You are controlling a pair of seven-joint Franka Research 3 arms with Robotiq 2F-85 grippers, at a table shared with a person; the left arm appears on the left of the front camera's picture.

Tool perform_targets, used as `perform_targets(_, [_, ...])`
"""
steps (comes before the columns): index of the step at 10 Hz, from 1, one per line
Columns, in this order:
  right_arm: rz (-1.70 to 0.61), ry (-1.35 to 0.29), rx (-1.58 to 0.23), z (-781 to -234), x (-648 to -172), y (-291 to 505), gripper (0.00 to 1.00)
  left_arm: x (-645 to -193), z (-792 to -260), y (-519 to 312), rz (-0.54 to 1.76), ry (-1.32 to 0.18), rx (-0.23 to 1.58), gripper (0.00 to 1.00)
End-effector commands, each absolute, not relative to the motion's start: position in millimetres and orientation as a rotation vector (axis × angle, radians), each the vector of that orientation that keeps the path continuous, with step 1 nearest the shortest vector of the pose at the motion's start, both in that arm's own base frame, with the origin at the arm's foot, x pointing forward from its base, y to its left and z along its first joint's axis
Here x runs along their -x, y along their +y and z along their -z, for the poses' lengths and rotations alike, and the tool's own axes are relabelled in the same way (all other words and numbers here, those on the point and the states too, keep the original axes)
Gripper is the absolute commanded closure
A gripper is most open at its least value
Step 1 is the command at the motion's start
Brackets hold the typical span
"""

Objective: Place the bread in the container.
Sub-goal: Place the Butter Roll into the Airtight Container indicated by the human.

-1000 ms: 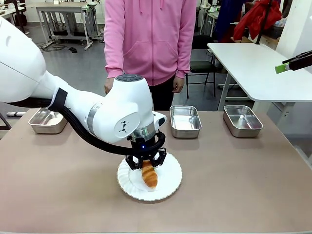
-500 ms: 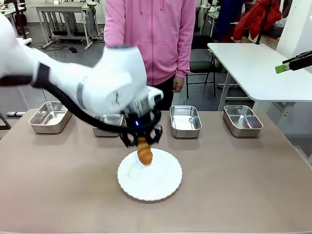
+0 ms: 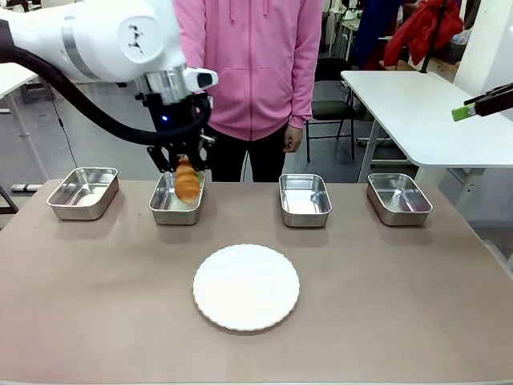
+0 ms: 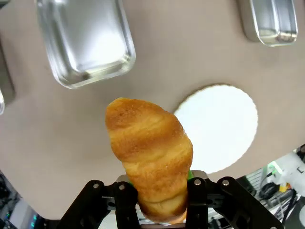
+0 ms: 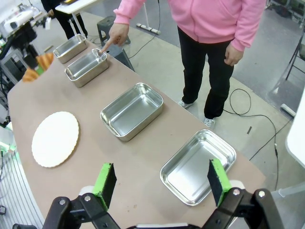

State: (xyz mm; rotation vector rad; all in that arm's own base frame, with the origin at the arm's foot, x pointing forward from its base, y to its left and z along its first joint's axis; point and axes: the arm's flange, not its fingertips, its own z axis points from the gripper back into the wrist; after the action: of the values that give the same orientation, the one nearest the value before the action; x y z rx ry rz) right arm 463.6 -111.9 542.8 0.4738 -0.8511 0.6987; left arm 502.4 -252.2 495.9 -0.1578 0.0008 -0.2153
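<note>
The bread (image 3: pixel 187 186), a golden-brown croissant, hangs point-down from my left gripper (image 3: pixel 185 168), which is shut on its upper end. It is high over the table, moving toward the container (image 3: pixel 175 218), the second steel pan from the left in the back row. In the left wrist view the bread (image 4: pixel 150 152) rises between the black fingers (image 4: pixel 126 202), with the container (image 4: pixel 86 40) on the table beyond its tip. The right wrist view shows a person's hand (image 5: pixel 114 38) pointing at this container (image 5: pixel 86 67). My right gripper (image 5: pixel 161 183) is open and holds nothing, high at the right (image 3: pixel 477 106).
A round white scalloped plate (image 3: pixel 246 287) lies bare at the table's middle. Other steel pans stand at the far left (image 3: pixel 82 192), centre right (image 3: pixel 304 199) and right (image 3: pixel 398 198). A person in a pink hoodie (image 3: pixel 248 64) stands at the far edge.
My left arm lifted the bread off the white plate and carried it up and to the back left, toward the second pan. The plate is now bare. The right gripper stayed still.
</note>
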Motion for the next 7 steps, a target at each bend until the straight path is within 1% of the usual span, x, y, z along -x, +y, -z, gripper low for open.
perform_targets(1, [-0.701, -0.857, -0.478, -543, -463, -111, 0.0, -545, -483, -237, 0.321, 0.033, 0.134, 0.77])
perform_targets(3, [-0.701, -0.857, -0.478, -543, -463, -111, 0.0, -584, -457, -215, 0.346, 0.073, 0.148, 0.77])
perform_targets(5, [-0.701, -0.857, -0.478, -543, -463, -111, 0.0, -613, -427, -209, 0.4, 0.067, 0.155, 0.77])
perform_targets(7, [-0.701, -0.857, -0.478, -543, -463, -111, 0.0, -629, -414, -204, 0.394, 0.007, 0.126, 0.77])
